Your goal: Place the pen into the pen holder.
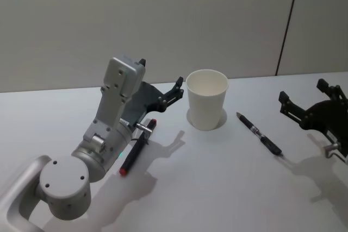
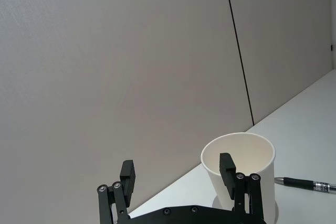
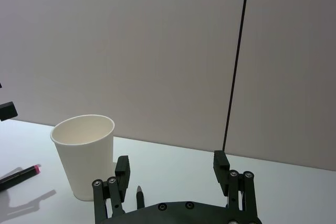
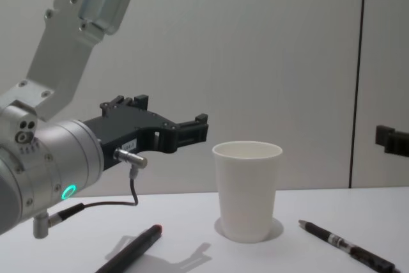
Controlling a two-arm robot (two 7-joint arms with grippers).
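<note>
Plain white cup (image 1: 206, 99), faintly cream inside. Black pen (image 1: 260, 134) with a silver-and-clear stretch near the tip. Black marker (image 1: 133, 156), red at the end. Matte black left hand (image 2: 177, 166) on a silver-grey arm (image 1: 111, 107) with a small green light. Matte black right hand (image 3: 171, 161). White bench (image 1: 217, 188). Pale grey wall (image 1: 109, 14) with one dark vertical seam.

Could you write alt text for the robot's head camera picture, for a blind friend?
A white paper cup stands upright on a white table, a black pen lying to its right and a dark red-tipped pen to its left. The left gripper is raised and open left of the cup; the right gripper is open at far right.
</note>
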